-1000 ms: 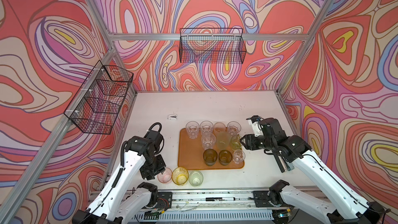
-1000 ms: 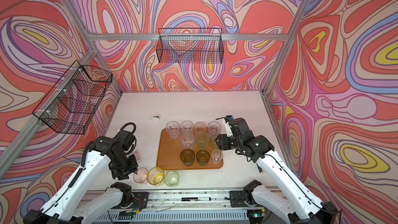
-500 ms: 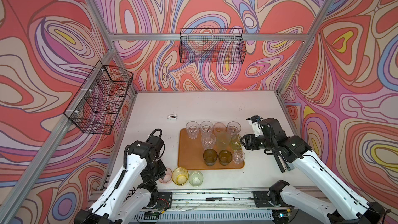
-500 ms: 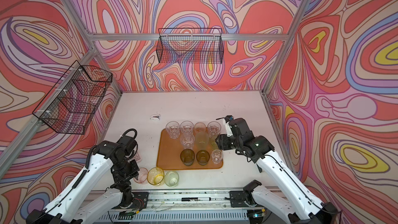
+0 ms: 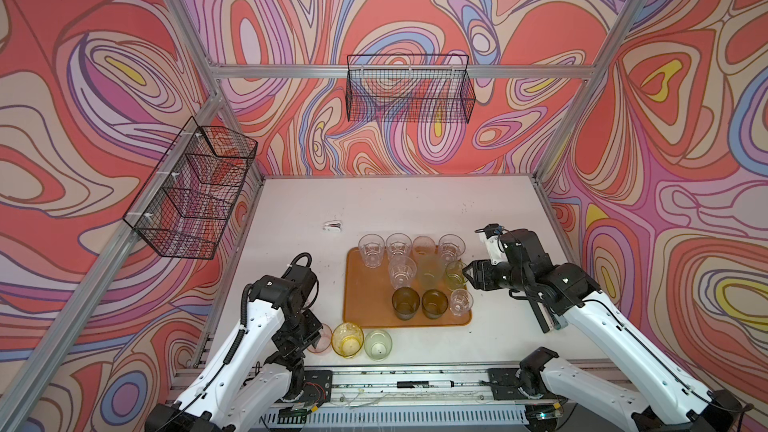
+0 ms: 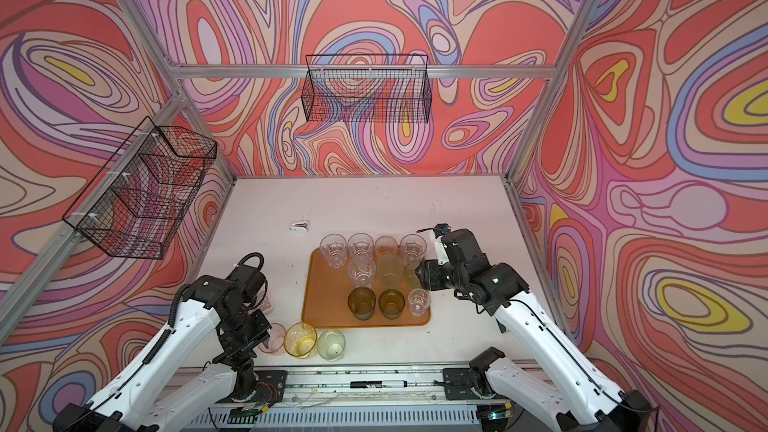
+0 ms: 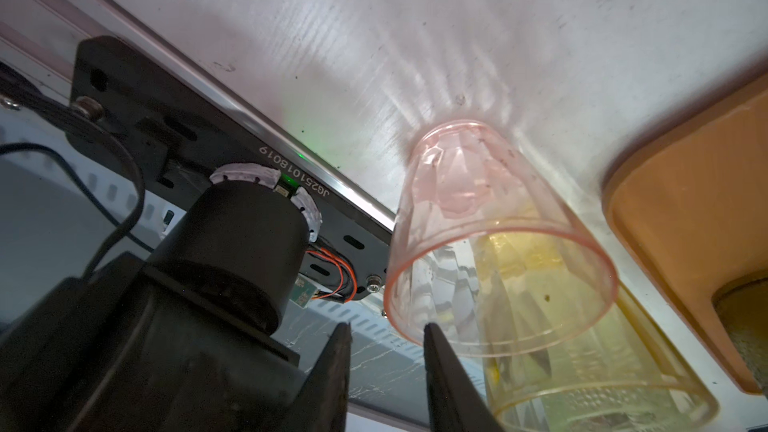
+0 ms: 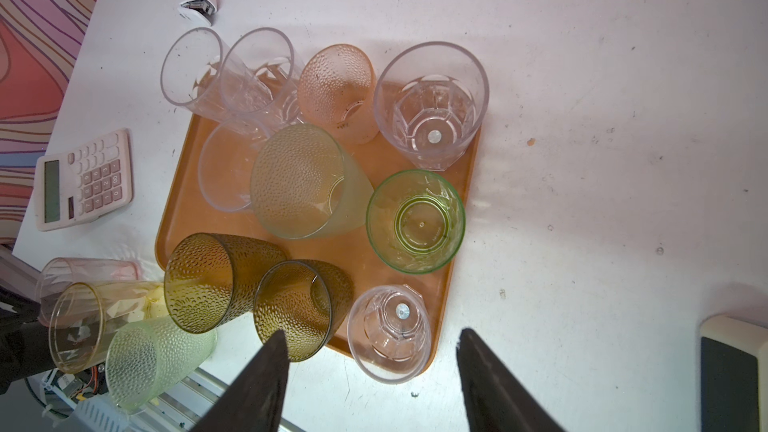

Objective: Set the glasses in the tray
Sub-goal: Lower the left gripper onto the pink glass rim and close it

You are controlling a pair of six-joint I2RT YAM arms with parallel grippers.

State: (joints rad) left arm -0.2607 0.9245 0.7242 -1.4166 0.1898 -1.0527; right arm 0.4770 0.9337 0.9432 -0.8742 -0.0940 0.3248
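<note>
Most glasses (image 5: 430,272) fill the tray (image 5: 365,317); the right wrist view adds a calculator (image 8: 85,178); left tool (image 7: 386,326) parted at pink glass (image 7: 478,209), right tool (image 8: 372,331) released.

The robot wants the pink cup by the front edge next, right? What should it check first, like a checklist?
1. Pink glass stands upright on the table: ok.
2. Left gripper straddles its rim, one finger inside and one outside, as it looks in the left wrist view: ok.
3. Firm grip on it: not ok, a gap shows between the jaws.
4. Room beside it: not ok, the yellow glass stands right next to it; whether they touch, cannot tell.
5. Bare spot in the tray: ok, its left side is free.
6. Right gripper out of the way: ok, open by the tray's right edge.
</note>
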